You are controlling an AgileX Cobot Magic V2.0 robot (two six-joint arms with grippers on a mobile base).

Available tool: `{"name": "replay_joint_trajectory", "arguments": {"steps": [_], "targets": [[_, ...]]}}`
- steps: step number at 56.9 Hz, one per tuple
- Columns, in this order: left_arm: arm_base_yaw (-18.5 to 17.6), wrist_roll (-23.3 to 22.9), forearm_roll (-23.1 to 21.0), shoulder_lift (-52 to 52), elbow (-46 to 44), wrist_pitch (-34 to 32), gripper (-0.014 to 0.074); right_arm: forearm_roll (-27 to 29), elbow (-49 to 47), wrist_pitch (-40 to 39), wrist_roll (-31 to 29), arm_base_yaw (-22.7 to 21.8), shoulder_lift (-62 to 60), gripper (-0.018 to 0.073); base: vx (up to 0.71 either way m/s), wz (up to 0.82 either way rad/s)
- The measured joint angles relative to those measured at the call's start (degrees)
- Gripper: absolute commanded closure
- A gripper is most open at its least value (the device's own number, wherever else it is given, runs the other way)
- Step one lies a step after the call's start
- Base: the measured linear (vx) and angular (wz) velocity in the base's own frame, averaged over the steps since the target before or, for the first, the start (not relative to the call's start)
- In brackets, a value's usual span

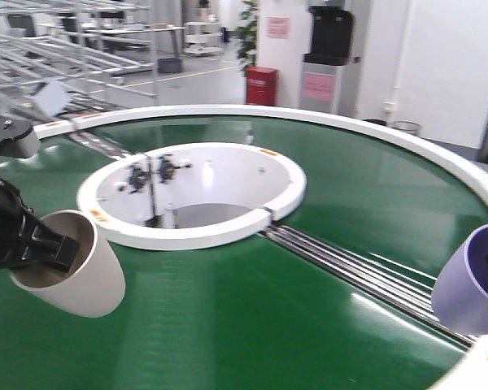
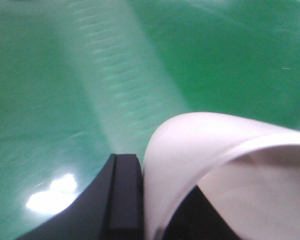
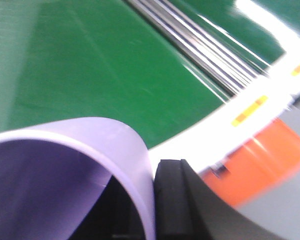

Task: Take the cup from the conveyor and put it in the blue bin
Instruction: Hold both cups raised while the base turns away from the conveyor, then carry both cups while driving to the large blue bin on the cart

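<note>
- Left gripper is clamped on a white cup. One finger sits inside the mouth and one outside, pinching the wall, so the cup hangs tilted and looks lifted over the conveyor at its left edge.
- Right gripper pinches a lavender cup the same way, at the right edge beside the white edging.
- The blue bin isn't in any view, and both cups look ready to carry off.

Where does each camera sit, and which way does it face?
Front view: behind the arms, facing forward over the conveyor; left gripper holds a white cup at left, purple cup at right.
Left wrist: looks past its finger and the white cup onto the conveyor.
Right wrist: past its finger and the purple cup toward the roller seam.
Front and wrist views share the cups.
</note>
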Motion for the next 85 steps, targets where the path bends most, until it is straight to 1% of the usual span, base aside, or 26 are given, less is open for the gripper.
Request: {"name": "replay_joint_trajectory", "arguments": {"steps": [39,85], "targets": [[0.00,0.00,-0.17,0.00,0.00,0.07,0.0604,-0.12,0.00,0.00,0.00,0.00,0.00,0.0568,-0.16,-0.61],[0.00,0.00,0.04,-0.06,0.00,0.45,0.0604,0.03,0.00,0.00,0.00,0.00,0.00,0.0568,-0.04,-0.37]]}}
